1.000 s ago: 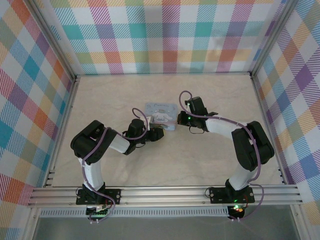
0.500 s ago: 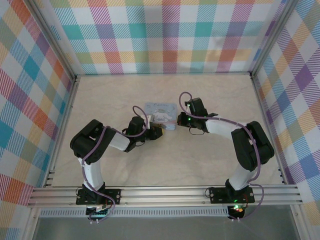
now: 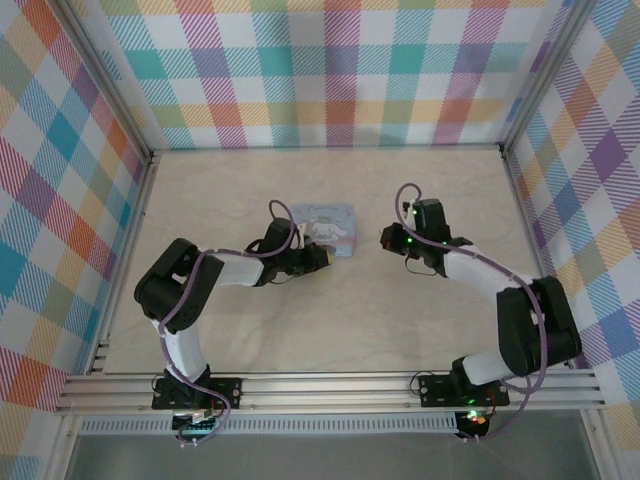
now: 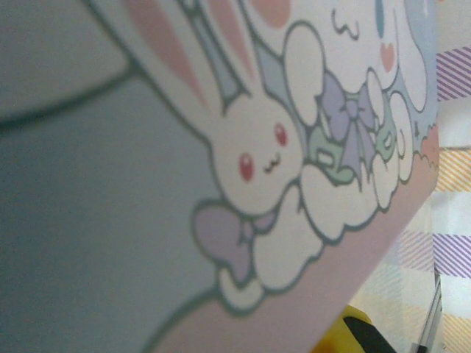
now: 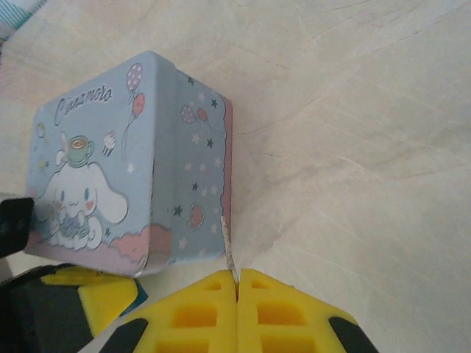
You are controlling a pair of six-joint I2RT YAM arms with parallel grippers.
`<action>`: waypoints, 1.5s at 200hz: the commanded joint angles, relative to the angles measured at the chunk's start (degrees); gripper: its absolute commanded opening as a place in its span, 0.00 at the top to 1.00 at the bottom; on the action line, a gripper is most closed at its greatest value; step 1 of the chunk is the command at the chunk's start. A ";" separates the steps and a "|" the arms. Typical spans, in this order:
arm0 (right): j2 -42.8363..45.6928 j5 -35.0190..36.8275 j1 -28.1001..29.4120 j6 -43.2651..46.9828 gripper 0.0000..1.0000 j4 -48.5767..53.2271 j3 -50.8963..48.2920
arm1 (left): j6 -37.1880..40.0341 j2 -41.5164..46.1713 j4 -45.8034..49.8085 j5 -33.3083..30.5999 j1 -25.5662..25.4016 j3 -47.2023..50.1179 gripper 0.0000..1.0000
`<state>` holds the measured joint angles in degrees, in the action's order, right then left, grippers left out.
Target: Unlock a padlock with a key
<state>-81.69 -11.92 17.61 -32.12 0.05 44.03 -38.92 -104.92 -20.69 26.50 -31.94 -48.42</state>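
Right hand (image 5: 237, 278) pulled back from tin box (image 5: 110, 169), pinching key (image 5: 228, 246), left hand (image 3: 316, 258) beside it, grip unclear

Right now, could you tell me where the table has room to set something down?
Free: far strip between tin box and back wall; near middle between left arm and right arm. Crowded: around the box, by both jaws.

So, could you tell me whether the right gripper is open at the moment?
No, the right gripper is shut, pinching the thin key right beside the tin box.
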 commanded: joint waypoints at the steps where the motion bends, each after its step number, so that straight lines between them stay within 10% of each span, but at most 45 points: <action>1: 3.64 -5.79 -1.83 1.05 1.00 -0.32 -2.21 | -3.95 0.23 5.57 0.38 -1.09 -3.24 0.94; 119: 14.98 -26.03 -4.51 -5.38 1.00 -10.82 -11.47 | -15.19 -4.15 3.83 -0.76 -4.09 -11.88 0.94; 300: 25.51 -26.22 -9.38 -15.75 1.00 -7.39 -8.31 | -16.19 -1.08 7.06 0.30 -3.05 -14.33 0.94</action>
<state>-57.58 -37.78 10.41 -45.71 -6.61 37.19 -54.43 -108.42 -13.80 25.06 -35.38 -60.82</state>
